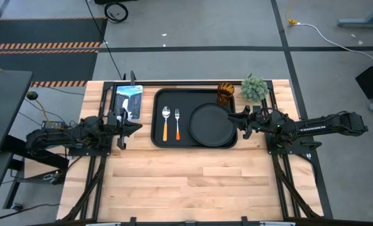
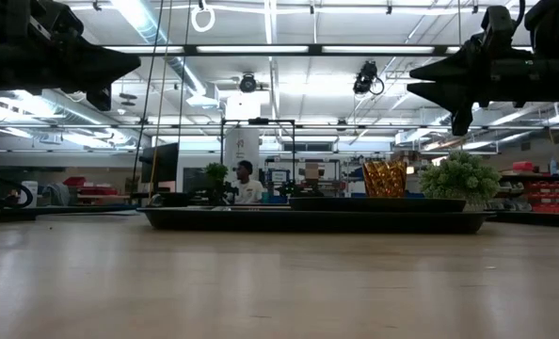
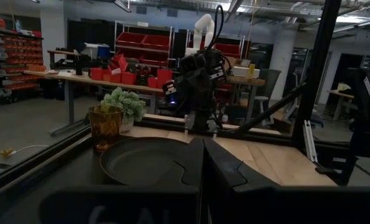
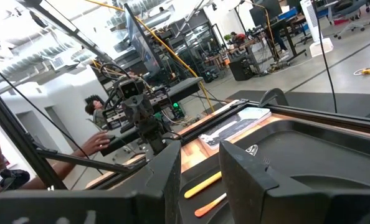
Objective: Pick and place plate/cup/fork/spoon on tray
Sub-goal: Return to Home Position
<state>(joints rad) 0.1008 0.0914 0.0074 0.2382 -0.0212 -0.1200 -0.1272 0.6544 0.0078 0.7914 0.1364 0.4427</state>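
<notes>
The black tray [image 1: 158,135] lies at the table's far middle. On it lie the spoon [image 1: 166,122] and the fork [image 1: 177,123] side by side at its left, and the round black plate [image 1: 211,124] at its right. The amber cup [image 1: 226,93] stands upright at the tray's far right corner, and also shows in the left wrist view [image 3: 105,127]. My left gripper [image 1: 136,127] hovers shut just left of the tray. My right gripper [image 1: 232,118] hovers open over the plate's right rim, fingers apart in its wrist view [image 4: 200,177]. Both are raised clear of the table.
A small green potted plant [image 1: 254,89] stands right of the cup, beyond the tray's far right corner. A blue-and-white flat packet [image 1: 129,100] lies left of the tray at the far edge. The near half of the wooden table [image 1: 193,182] is bare. A person's hand [image 4: 101,144] shows beyond the table.
</notes>
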